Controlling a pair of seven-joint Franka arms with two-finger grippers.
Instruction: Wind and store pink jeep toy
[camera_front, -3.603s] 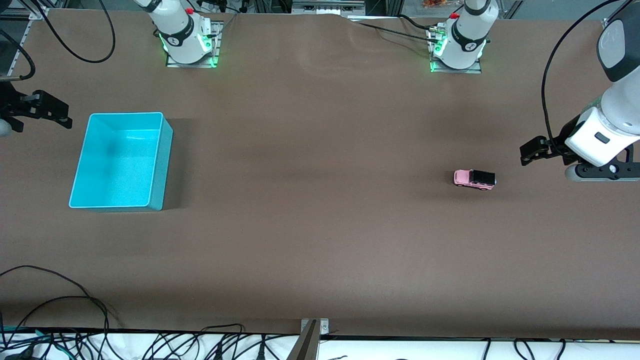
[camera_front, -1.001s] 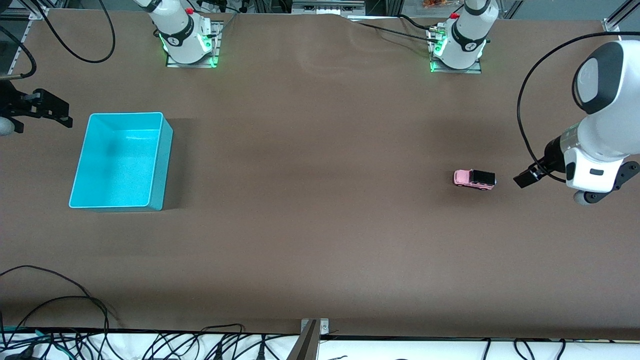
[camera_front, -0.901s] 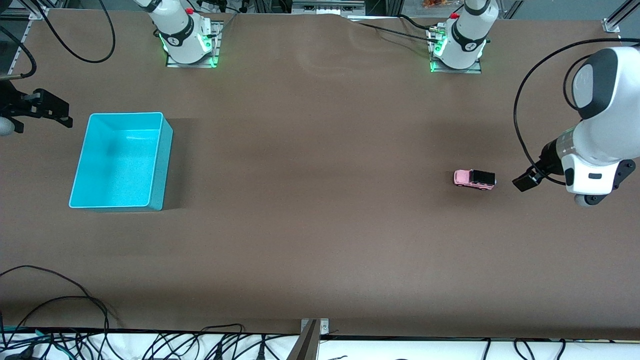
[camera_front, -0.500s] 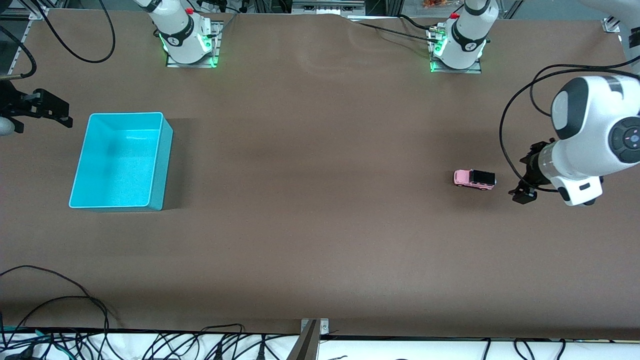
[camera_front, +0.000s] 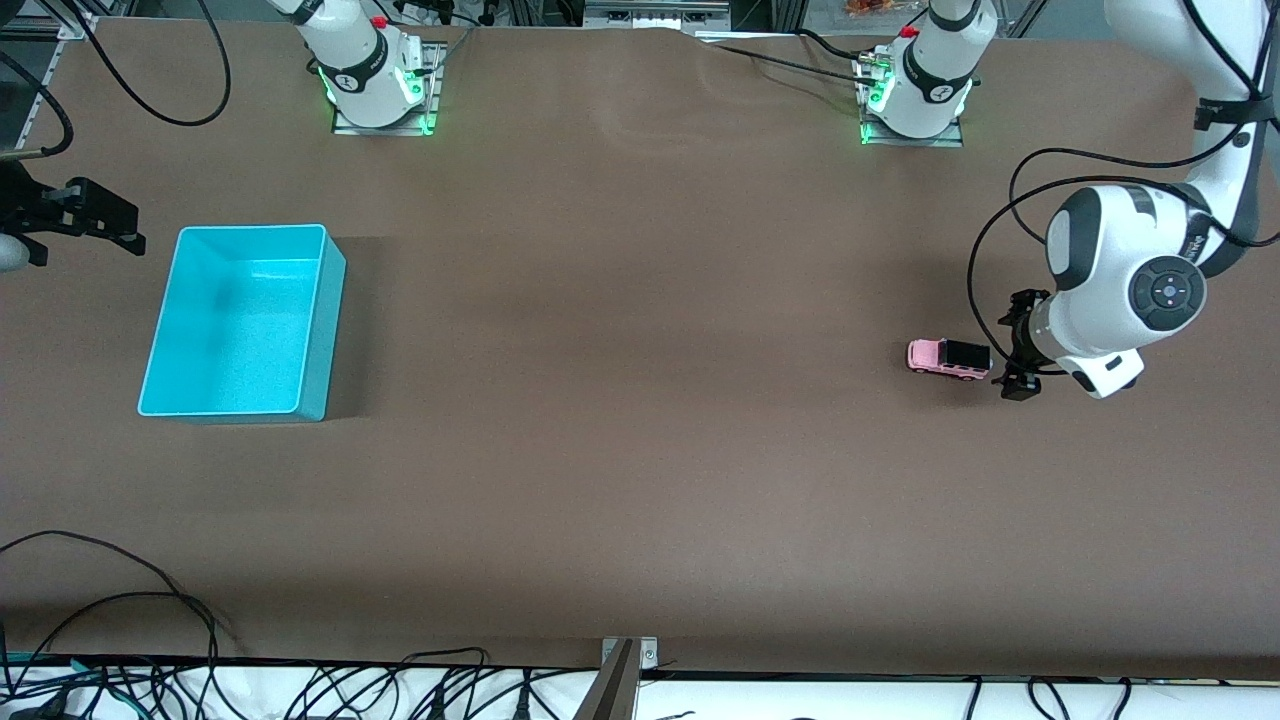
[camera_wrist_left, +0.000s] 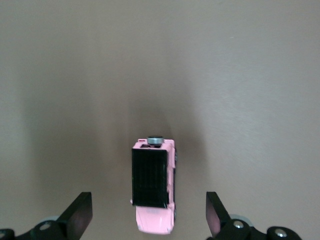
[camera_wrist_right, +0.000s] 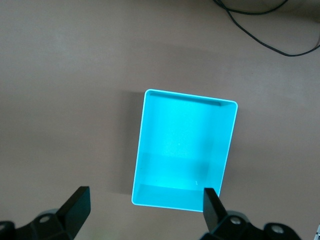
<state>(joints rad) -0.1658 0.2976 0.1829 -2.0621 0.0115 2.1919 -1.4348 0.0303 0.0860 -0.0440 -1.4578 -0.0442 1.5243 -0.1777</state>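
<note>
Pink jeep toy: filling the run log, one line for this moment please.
pink jeep toy: on table, untouched | left claw: open, beside it | right claw: open, above turquoise bin

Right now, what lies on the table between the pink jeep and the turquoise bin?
Nothing: in the front view, only bare brown table stretches between the pink jeep toy and the empty turquoise bin.

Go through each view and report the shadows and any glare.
Front view: the turquoise bin throws a dark shadow on the table toward the left arm's end, with soft broad bands across the brown surface. Left wrist view: a blurred dark shadow surrounds the pink jeep toy between the open left gripper fingers. Right wrist view: a pale sheen lies across the bin's floor.
</note>
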